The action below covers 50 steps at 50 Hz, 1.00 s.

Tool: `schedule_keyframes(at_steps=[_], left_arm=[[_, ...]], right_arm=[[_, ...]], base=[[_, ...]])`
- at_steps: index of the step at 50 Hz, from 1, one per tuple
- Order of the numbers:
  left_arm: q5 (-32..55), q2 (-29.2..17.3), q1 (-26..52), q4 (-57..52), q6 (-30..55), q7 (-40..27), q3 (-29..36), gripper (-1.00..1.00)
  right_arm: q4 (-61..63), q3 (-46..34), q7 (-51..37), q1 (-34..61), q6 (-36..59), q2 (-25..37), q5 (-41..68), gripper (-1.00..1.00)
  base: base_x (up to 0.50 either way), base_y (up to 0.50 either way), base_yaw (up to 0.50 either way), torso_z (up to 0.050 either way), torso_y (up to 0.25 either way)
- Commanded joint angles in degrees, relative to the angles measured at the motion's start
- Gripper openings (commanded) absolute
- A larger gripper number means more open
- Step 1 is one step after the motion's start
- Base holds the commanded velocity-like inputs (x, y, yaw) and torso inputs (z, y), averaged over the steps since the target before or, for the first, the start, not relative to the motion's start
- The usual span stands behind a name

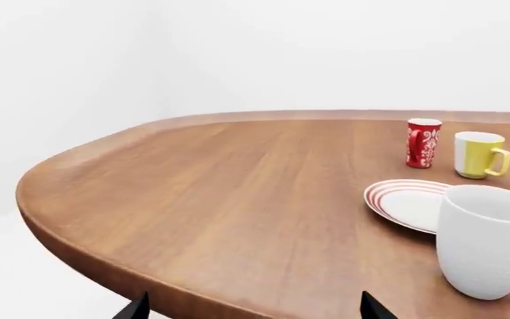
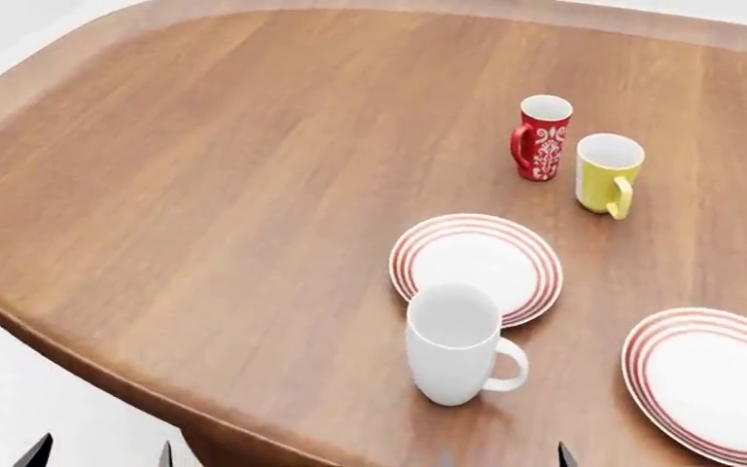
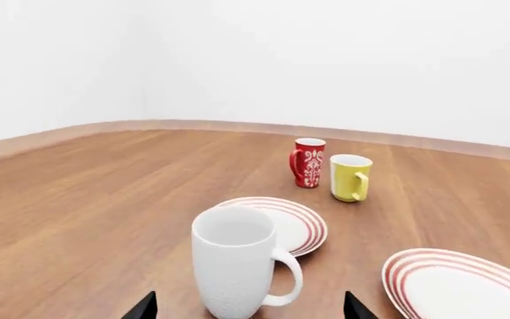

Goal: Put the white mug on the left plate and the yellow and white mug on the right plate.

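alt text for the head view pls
A tall white mug stands on a wooden table just in front of a red-ringed plate, a second plate to its right. Farther back stand a red patterned mug and a yellow mug.

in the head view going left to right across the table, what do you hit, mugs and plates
left plate → red mug → yellow and white mug → right plate. The white mug overlaps the left plate's span, so its place is unclear.
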State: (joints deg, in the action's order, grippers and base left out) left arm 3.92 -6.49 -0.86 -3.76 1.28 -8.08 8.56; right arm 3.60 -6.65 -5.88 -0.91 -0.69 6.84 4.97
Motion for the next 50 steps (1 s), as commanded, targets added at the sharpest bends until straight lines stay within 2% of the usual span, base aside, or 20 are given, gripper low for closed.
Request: schedule_keyframes(at_steps=[1, 22, 25, 29, 32, 33, 38, 43, 46, 50], left_arm=[[0.65, -0.48, -0.02, -0.40, 0.26, -0.65, 0.88, 1.00], [1.56, -1.71, -0.60, -2.14, 0.46, -1.69, 1.78, 1.00], [1.51, -2.30, -0.46, -4.08, 1.43, -2.34, 1.25, 1.00], [11.50, -4.72, 0.89, -13.84, 10.35, -0.11, -3.04, 1.00], [11.02, -5.39, 3.18, -16.65, 14.16, -4.49, -6.47, 1.00], [13.70, -4.74, 3.02, -16.22, 14.77, -4.69, -8.45, 1.00], [11.27, -4.51, 2.40, -15.25, 9.44, -4.86, -8.05, 1.00], [17.82, -5.31, 0.76, -19.49, 13.58, -3.75, -9.92, 1.00], [14.42, -5.44, -0.12, -18.95, 9.55, -3.29, -8.64, 1.00], [13.65, -5.71, 0.38, -17.30, 8.88, -3.35, -8.14, 1.00]], right_arm=[[0.72, -0.19, 0.17, -0.67, -1.14, 0.75, 2.04, 1.00], [2.54, 1.92, -2.61, -1.35, -1.71, 2.28, 3.47, 1.00], [4.29, 2.97, -3.47, -1.55, 1.34, 3.24, 3.99, 1.00], [7.92, 5.09, -4.15, -2.92, 2.40, 4.40, 5.61, 1.00], [8.19, 5.57, -4.79, -2.60, 4.19, 4.97, 5.67, 1.00], [7.93, 5.75, -4.99, -2.30, 4.41, 5.05, 5.69, 1.00], [5.52, 6.06, -5.06, -1.85, 3.32, 5.00, 5.94, 1.00], [6.43, 6.81, -5.55, -2.76, 3.32, 5.16, 6.73, 1.00], [6.84, 6.78, -5.45, -2.77, 4.38, 5.49, 7.28, 1.00], [7.09, 6.62, -5.65, -2.87, 3.87, 5.46, 7.15, 1.00]], base=[[0.15, -0.48, 0.00, 0.000, 0.000], [0.15, -0.48, 0.00, 0.000, 0.000], [0.00, 0.00, 0.00, 0.000, 0.000], [0.03, 0.01, 0.00, 0.000, 0.000], [0.48, 0.15, 0.00, 0.000, 0.000], [0.48, 0.15, 0.00, 0.000, 0.000], [0.48, 0.15, 0.00, 0.000, 0.000], [0.10, 0.03, 0.00, 0.000, 0.000], [0.00, 0.00, 0.00, 0.000, 0.000], [0.35, 0.11, 0.00, 0.000, 0.000]])
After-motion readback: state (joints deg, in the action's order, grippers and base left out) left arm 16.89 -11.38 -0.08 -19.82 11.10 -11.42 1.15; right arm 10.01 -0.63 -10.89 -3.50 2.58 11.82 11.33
